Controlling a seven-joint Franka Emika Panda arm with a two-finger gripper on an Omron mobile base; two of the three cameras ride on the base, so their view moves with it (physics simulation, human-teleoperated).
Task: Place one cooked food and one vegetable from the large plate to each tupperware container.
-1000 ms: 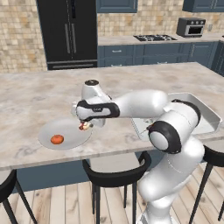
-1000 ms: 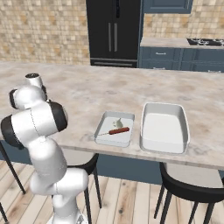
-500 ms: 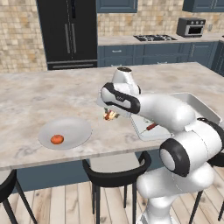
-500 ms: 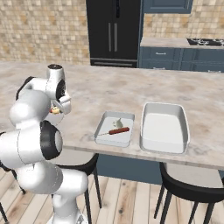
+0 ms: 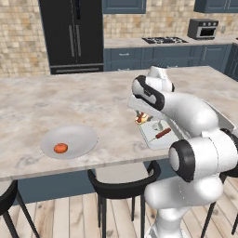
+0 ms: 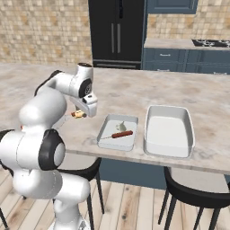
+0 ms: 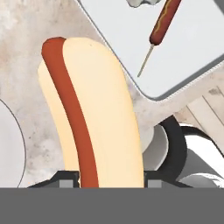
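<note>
Toward the left end of the desk (image 5: 69, 100), close to its front edge, sits the large plate (image 5: 74, 138), round, flat and light grey, with a small orange-red tomato (image 5: 60, 148) lying on its left part and the rest of its surface bare. Between the plate and the trays runs a strip of open marble, and over this strip the jaws (image 6: 80, 114) hang clenched on the hot dog (image 7: 87, 118): a tan bun with a reddish-brown sausage along one side, gripped at one end and sticking out past the fingertips, clear of the desk top. Just to the right, at the front edge, lies the small shallow tray (image 6: 117, 132), pale grey-white with a raised rim; inside it are a slim reddish-brown sausage on a thin stick (image 6: 120, 134) and, beside that toward the back, a pale lumpy vegetable piece (image 6: 121, 126). Next to it stands the larger, deeper tray (image 6: 168, 130), touching nothing else. Behind all of these the desk stretches wide and open to its back edge.
</note>
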